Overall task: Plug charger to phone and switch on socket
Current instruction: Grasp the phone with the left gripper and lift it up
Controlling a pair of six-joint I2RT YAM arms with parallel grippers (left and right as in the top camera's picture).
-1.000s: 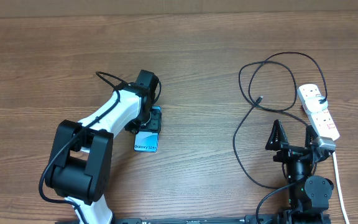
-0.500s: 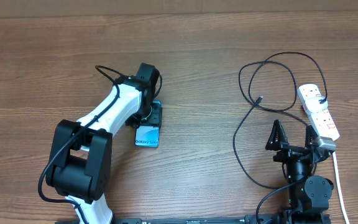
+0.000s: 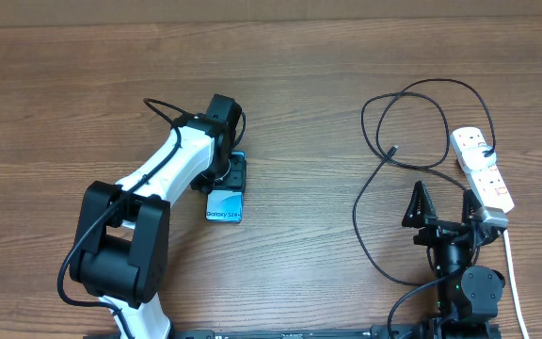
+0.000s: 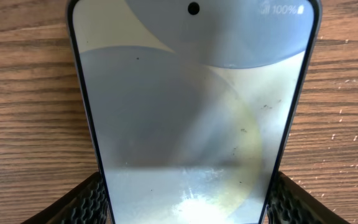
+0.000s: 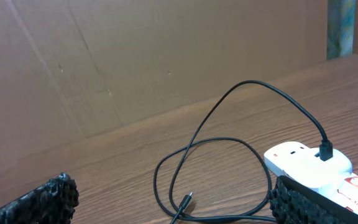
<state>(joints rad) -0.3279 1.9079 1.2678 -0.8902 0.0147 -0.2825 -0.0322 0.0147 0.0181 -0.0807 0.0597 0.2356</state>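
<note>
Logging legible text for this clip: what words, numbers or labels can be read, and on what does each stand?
"Galaxy S24+": on the near end of the phone screen, overhead view.
"100%": top corner of the same screen, left wrist view.
Red-marked print on the socket: too blurred to read.

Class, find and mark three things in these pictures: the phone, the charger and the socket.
phone (image 3: 224, 209): overhead view, on its blue screen.
socket (image 3: 485, 171): overhead view, on the middle of its white body.
charger (image 5: 325, 150): right wrist view, on the black plug seated in the socket.
</note>
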